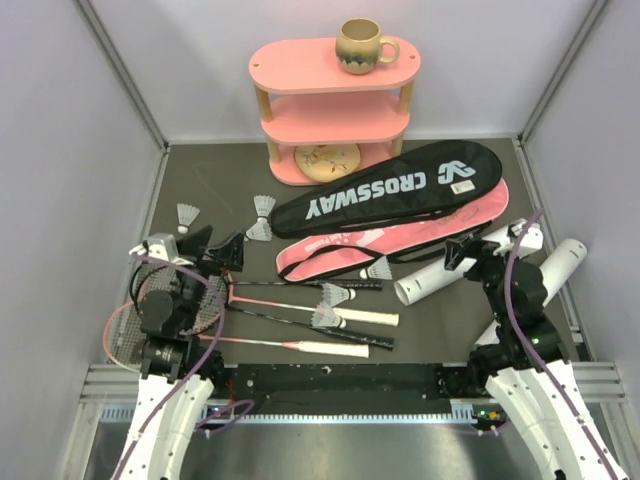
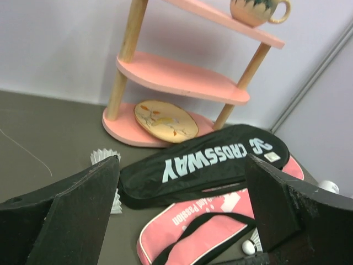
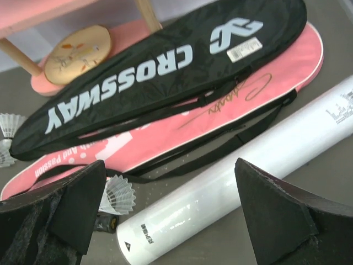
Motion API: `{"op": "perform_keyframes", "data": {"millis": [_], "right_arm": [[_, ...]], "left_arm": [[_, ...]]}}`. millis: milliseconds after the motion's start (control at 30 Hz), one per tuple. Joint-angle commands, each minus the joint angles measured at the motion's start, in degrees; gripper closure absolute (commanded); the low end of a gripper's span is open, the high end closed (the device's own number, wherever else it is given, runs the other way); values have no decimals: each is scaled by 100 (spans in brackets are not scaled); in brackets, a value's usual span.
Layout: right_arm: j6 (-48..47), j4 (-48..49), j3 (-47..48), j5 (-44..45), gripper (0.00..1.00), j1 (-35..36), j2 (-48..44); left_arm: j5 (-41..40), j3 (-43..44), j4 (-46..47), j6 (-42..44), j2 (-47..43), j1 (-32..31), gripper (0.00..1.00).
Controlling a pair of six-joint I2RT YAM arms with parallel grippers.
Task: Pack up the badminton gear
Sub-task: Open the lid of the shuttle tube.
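Scanning from the left in the overhead view, I logged the left gripper (image 1: 218,250) with its fingers released and spread wide, nothing between them. It was above the dark table (image 1: 200,165). The head of the pink-framed racket (image 1: 122,335) lay beneath that arm, and the other racket heads were hidden by it. The white handles (image 1: 370,318) pointed right. Three shuttlecocks (image 1: 187,215) stood on the table behind the gripper. Three more sat on or beside the racket shafts, one of them (image 1: 378,268) just beside the pink bag.

At centre rear stood the pink shelf (image 1: 335,100). Its top tier carried a beige mug (image 1: 360,45), whose interior I could not see. Its bottom tier carried a patterned yellow plate (image 2: 165,120).

The black bag (image 3: 154,72) lay flat in front of the shelf and overlapped the pink bag (image 3: 276,83). White capitals on the black bag read "CROSSWAY" beside a logo. A small white label (image 3: 242,51) on it was too fine to read. The pink bag carried white lettering ending in "and Passion", plus a gold script that I could not make out. I could not tell what either bag contained.

A white tube (image 3: 237,182) lay diagonally just in front of the pink bag, and its small black print was illegible. A second white tube (image 1: 562,262) lay at the far right, partly behind the right arm. The contents of both tubes were not visible.

The right gripper (image 3: 170,165) was above the first tube, with its fingers likewise released and grasping nothing.
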Motion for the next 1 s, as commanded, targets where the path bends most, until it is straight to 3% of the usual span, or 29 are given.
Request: {"op": "perform_keyframes", "data": {"millis": [0,167,233,533,833,967], "right_arm": [[412,-247,384,38,1,51,759],[1308,-704,631,258,1,51,1596],[2090,-1011,649,320,1,51,1842],[4552,-1144,122,-567,1,-168,2238],[4984,-1004,-151,-823,2,-221,2836],[5247,-706,-379,-884,7,-239,2916]], "left_arm": [[518,248,96,-122,508,-10,1],[1081,625,-142,-183,1343,-10,1],[1494,775,-213,-166,1719,-10,1],[2831,802,60,-613,2758,-150,2],[2234,600,174,-675,3189,-1801,5],[2032,564,472,-781,3426,-2259,7]]}}
